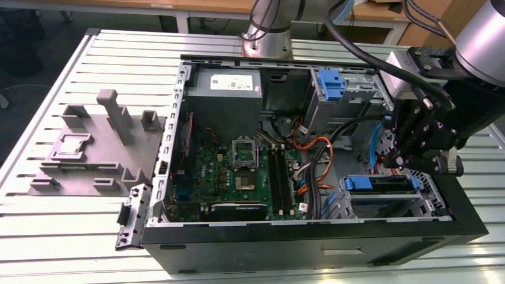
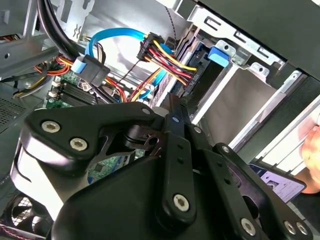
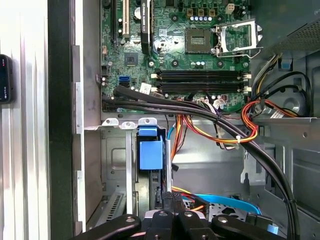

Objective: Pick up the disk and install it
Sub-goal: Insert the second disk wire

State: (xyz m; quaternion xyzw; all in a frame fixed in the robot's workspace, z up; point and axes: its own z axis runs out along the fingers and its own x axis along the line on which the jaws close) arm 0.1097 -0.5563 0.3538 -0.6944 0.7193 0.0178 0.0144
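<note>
At the exterior view's right end of the open computer case (image 1: 170, 177), hanging just above the metal drive cage (image 1: 387, 204): gripper (image 1: 402, 163). Showing fingers drawn close together in both wrist views, with nothing visibly clamped between them; reading as narrow, tips (image 2: 175, 107) aiming down into the cage.

Directly ahead of the tips in the first wrist view (image 3: 168, 200): looking at the disk (image 3: 155, 187), standing on edge as a dark slab inside the cage slot, just under the blue bracket (image 3: 151, 152). Running its long axis along the slot, across the way the gripper is pointing, not in line with it. Sitting very near the slab's exposed end, possibly touching; contact not resolvable. Judging the disk as already down in its bay rather than lying loose outside the case.

Reaching in from above and from the exterior view's right: arm (image 1: 481, 35), wrist bent steeply downward.

Crowding the approach: orange and yellow cable bundle (image 3: 220, 132) and blue data cable (image 2: 112, 35), both lying just beside the slot. Further out, motherboard (image 3: 200, 50) well apart from the tips.
</note>
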